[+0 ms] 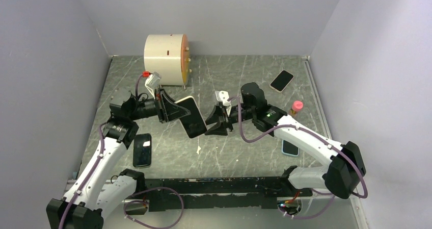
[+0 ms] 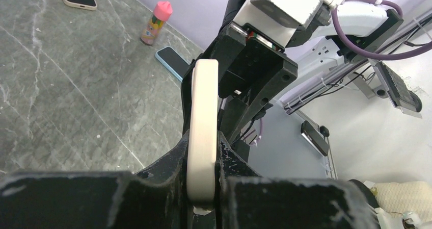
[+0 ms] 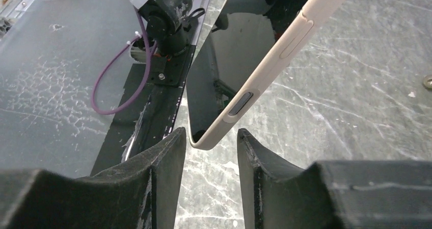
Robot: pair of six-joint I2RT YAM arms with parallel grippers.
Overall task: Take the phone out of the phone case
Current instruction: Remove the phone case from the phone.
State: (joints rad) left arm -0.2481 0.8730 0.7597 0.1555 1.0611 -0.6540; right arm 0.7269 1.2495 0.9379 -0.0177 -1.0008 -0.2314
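The left gripper clamps the phone, its corner apparently untouched inside the half-open right gripper.

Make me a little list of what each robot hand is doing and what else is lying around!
Left gripper: shut on the cased phone, holding it up in the air
Right gripper: open, one finger on each side of the phone's corner
Phone: still inside its cream case
Lying on the table: black phone, pink-capped bottle, white drum
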